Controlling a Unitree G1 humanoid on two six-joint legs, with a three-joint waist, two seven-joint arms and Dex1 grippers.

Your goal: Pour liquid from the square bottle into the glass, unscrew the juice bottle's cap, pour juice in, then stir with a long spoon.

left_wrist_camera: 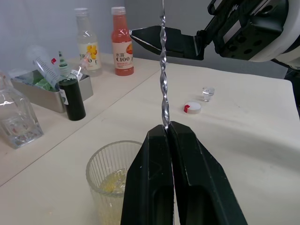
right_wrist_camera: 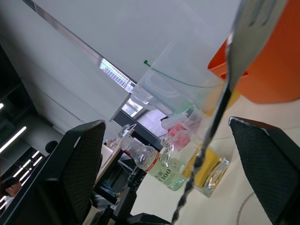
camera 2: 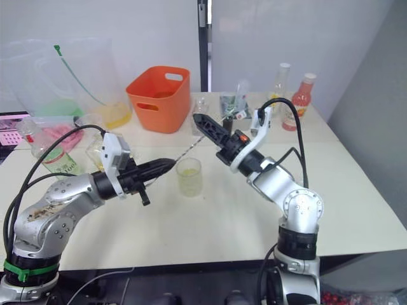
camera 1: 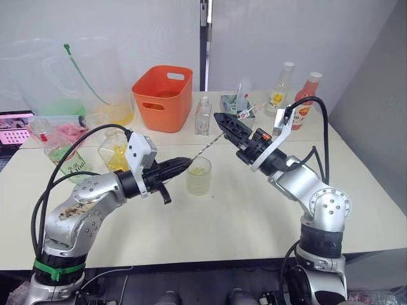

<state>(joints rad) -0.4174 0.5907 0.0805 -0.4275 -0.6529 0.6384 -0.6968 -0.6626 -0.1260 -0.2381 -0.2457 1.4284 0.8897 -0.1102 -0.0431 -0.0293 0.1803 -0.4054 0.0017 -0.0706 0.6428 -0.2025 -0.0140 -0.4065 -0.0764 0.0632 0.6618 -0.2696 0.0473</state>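
Observation:
My left gripper [camera 1: 184, 165] is shut on the lower end of the long spoon [camera 1: 206, 147], just left of the glass's rim. The twisted silver stem slants up and to the right, away from the glass [camera 1: 198, 176], which holds a little pale yellow liquid. The stem passes between the spread fingers of my right gripper [camera 1: 221, 124], which is open and not touching it. The square bottle [camera 1: 114, 152] with yellow contents stands behind my left arm. Further left is the juice bottle [camera 1: 60, 149], uncapped. The juice bottle's cap [left_wrist_camera: 192, 107] lies on the table beneath my right arm.
An orange basket [camera 1: 163, 95] and a small clear bottle [camera 1: 203, 117] stand at the back. A metal tray [camera 1: 234, 103], a yellow-labelled bottle [camera 1: 280, 92] and a pink-red bottle [camera 1: 305, 98] stand back right. Large clear jugs [camera 1: 82, 82] fill the back left.

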